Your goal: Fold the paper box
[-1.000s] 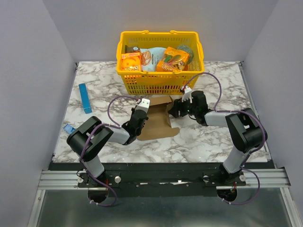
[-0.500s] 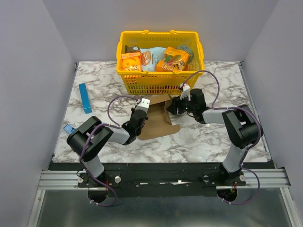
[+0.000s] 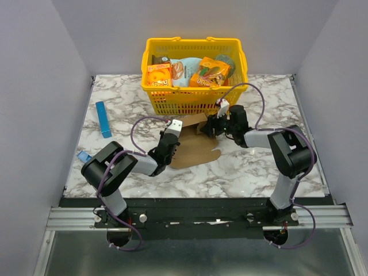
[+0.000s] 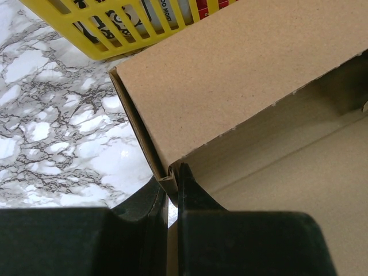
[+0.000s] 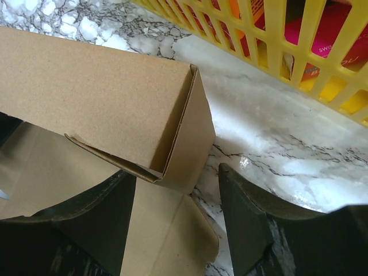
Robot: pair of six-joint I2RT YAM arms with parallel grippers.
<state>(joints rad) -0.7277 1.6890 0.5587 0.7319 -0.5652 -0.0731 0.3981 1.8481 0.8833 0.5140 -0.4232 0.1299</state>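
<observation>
Right hand (image 5: pixel 175 178) edges inward, open astride paper box (image 4: pixel 230 86) end; left hand (image 4: pixel 174 183) pinches wall. Keep pinch firm.

paper box (image 3: pixel 194 150) | plain brown cardboard | partly folded (far wall raised) | base flat on table (image 3: pixel 259 167)

The overhead camera looks down from behind over the whole table (image 3: pixel 247 167); both wrist cameras peer close-up, apparently from opposite sides, at the shared paper box (image 4: pixel 230 75) and yellow basket (image 5: pixel 276 34).
</observation>
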